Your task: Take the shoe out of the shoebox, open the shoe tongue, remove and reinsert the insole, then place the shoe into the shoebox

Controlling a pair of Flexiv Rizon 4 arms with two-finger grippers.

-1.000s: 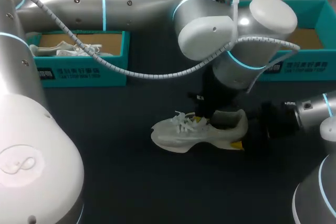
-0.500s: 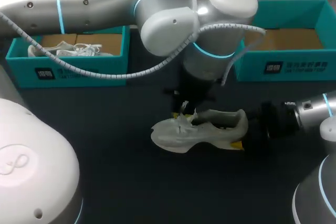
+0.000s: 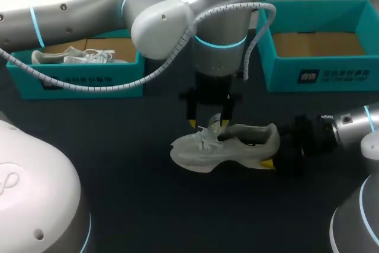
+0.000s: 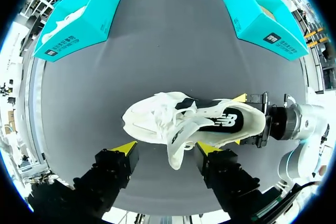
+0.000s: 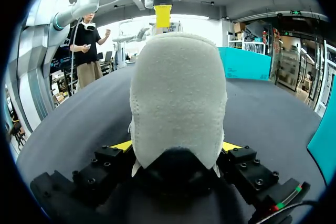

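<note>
Pinches the shoe (image 3: pixel 225 146) by the heel with the right claw (image 5: pixel 177 146), one yellow tip pressed to each side. Rests the white shoe on its sole on the dark table (image 3: pixel 130 176), outside both boxes, toe pointing straight away from the right claw. Hangs the left claw (image 3: pixel 207 124) just above the laces (image 3: pixel 205 136), fingers spread wide, one to either side of the shoe's middle. Shows the tongue (image 4: pixel 176 156) standing up between those spread fingers, nearer one of them and not caught between the two; cannot tell whether it brushes the nearer finger. Places a teal shoebox (image 3: pixel 331 78) off to one side of the right claw, well apart from it, with plain cardboard showing inside. Places a second shoebox (image 3: pixel 77 81) well apart from the left claw, on the side the left arm comes from, with the other shoe (image 3: pixel 71 56) lying in it.
</note>
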